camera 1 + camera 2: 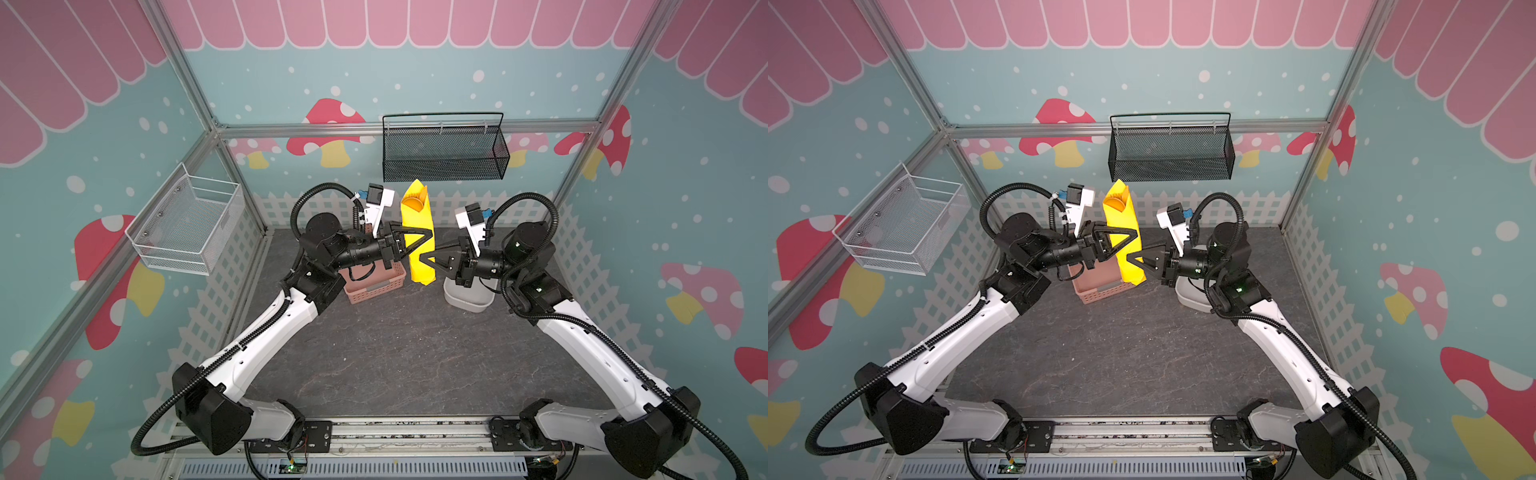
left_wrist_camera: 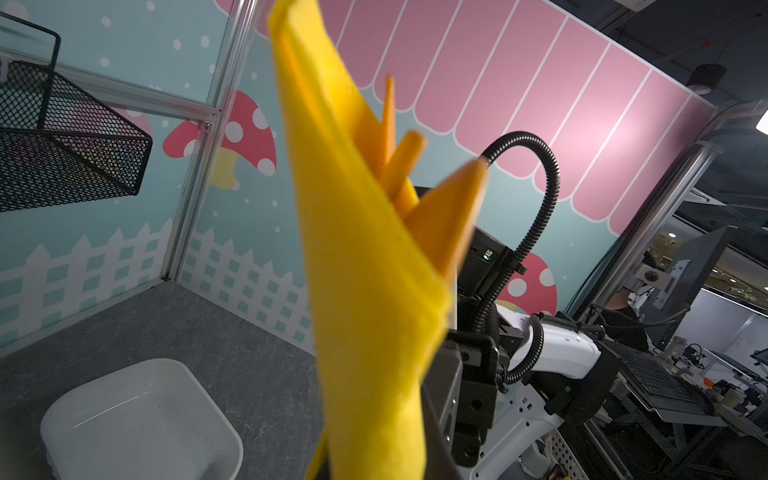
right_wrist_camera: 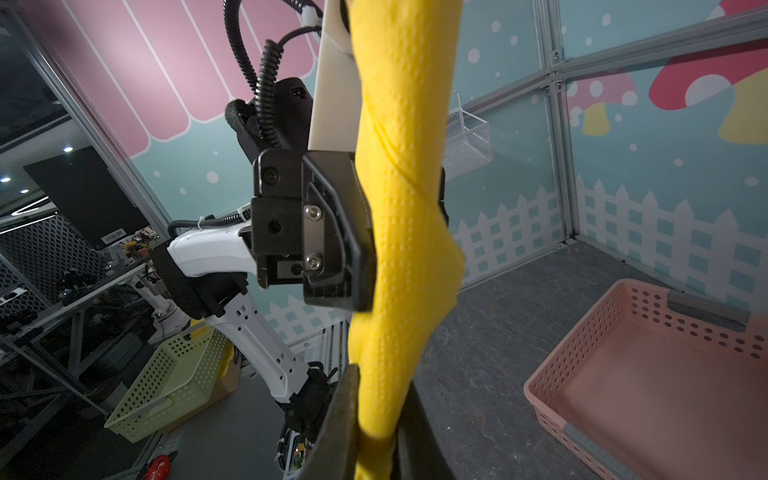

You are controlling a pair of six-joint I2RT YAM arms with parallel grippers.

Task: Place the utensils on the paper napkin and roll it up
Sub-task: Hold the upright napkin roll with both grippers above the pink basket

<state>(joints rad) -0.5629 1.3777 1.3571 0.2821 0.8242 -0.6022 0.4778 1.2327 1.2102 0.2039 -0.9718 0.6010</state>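
The paper napkin (image 1: pixel 419 216) (image 1: pixel 1121 220) is a rolled yellow tube held upright in the air above the table's back middle. Orange utensils (image 1: pixel 413 203) (image 1: pixel 1116 202) poke out of its open upper end, and in the left wrist view the utensils (image 2: pixel 405 166) show as orange tips inside the fold. My left gripper (image 1: pixel 428 235) (image 1: pixel 1133 236) (image 2: pixel 374 465) is shut on the napkin's middle from the left. My right gripper (image 1: pixel 424 259) (image 1: pixel 1130 258) (image 3: pixel 376 436) is shut on the napkin's (image 3: pixel 399 208) lower part from the right.
A pink perforated basket (image 1: pixel 374 286) (image 3: pixel 648 374) stands under my left wrist. A white tub (image 1: pixel 469 297) (image 2: pixel 137 419) sits under my right wrist. A black mesh basket (image 1: pixel 444 153) hangs on the back wall and a white wire basket (image 1: pixel 187 226) on the left wall.
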